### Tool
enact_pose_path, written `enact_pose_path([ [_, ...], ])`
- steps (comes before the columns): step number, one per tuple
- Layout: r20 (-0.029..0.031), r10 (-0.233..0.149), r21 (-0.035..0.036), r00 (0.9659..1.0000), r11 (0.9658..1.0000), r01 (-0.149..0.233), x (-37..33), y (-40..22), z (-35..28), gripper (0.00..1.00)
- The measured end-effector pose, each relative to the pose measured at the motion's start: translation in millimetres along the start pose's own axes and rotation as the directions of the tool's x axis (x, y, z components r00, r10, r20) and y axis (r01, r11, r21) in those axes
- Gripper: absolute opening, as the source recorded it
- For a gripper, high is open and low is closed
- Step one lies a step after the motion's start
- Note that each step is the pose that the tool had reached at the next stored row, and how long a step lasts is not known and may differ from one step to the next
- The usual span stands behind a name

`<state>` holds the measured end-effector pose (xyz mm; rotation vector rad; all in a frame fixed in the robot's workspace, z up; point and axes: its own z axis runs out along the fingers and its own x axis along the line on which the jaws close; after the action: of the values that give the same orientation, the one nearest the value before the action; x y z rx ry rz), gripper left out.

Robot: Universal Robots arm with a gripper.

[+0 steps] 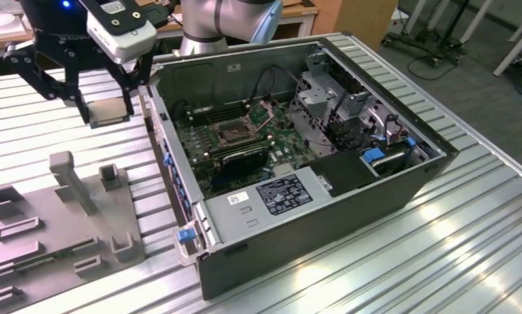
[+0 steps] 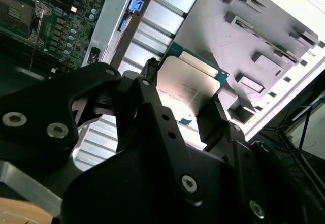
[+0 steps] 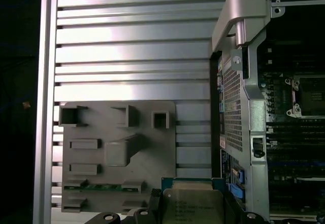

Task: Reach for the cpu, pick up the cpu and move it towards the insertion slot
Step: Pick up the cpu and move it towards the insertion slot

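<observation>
Already the pick-up looks done: the end effector (image 1: 106, 104) has its fingers closed on two opposite edges of the cpu (image 1: 108, 109), which hangs flat between them, lifted off the grey fixture plate (image 1: 34, 222) and the ribbed metal surface (image 1: 470, 242). In the second wrist view the cpu (image 2: 189, 89) shows its pale metal face with a thin green rim, pinched between the dark fingers (image 2: 152, 97), and the first wrist view shows the same chip (image 3: 193, 206) carried above the ribbed surface, between the fixture plate (image 3: 96, 127) and the wall of the open computer case (image 3: 244, 112). In the exterior view the chip hangs just outside that case (image 1: 331, 216), beyond its wall on the exterior view's left. The insertion slot (image 1: 229, 133), a small square socket with a shiny frame and dark centre on the green board, sits inside the case and is bare; it also shows in the first wrist view (image 3: 307, 96). By my reading, reaching and grasping are finished, and the carry toward the slot is only partly done, since the chip is not yet over the board.
</observation>
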<state>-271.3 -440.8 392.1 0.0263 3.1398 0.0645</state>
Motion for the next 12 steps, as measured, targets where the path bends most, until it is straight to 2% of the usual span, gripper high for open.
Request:
enact_pose_path([
  [12,-0.0001,0.000,0.0000,1.0000,1.0000,0.000,-8.7,0.2,0.0,0.55],
])
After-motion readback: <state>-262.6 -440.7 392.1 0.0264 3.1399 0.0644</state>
